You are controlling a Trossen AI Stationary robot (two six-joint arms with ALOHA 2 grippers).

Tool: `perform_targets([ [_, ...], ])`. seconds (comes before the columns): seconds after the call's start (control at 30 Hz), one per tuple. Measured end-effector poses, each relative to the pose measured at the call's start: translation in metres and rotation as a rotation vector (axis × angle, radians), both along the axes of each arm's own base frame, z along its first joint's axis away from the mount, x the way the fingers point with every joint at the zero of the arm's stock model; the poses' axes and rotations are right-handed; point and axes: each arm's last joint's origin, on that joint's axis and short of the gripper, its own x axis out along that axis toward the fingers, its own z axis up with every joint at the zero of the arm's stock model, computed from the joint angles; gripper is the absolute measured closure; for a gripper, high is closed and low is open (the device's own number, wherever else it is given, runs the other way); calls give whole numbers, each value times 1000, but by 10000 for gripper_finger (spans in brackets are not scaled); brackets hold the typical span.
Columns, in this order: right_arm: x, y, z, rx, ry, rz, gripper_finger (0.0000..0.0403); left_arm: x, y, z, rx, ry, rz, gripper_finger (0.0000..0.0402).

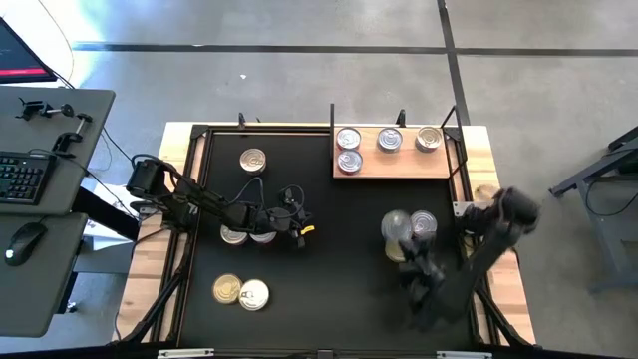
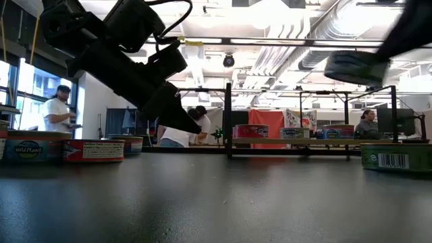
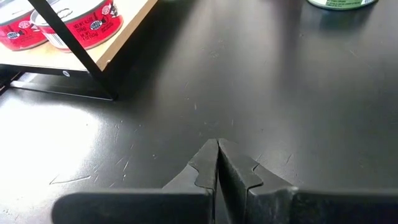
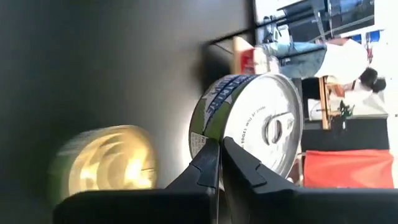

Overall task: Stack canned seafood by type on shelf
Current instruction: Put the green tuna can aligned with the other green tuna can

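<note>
1. Clearly, the left gripper (image 3: 217, 163) is clenched empty above the smooth black mat (image 1: 329, 299), near the shelf (image 1: 399, 165).
2. Its right gripper (image 4: 220, 160) is holding a tin beside two round metal tins (image 1: 409, 231) in front of that shelf.
3. Four silver-lidded tins (image 1: 387, 143) sit flat, lids up, on the pale wooden board.

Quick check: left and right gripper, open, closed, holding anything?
Left gripper: closed, empty, over the black mat.
Right gripper: closed, holding a silver-lidded can.
</note>
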Motion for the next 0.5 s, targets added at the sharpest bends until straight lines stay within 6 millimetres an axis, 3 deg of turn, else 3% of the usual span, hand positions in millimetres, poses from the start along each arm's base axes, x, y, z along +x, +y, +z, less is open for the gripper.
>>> perform_targets([
  [0.2,-1,-74,17,15,28,-53,403,0,0,0,0,0,0,399],
  [0.5,22,-171,-2,104,66,-80,403,0,-1,0,0,-1,-2,399],
])
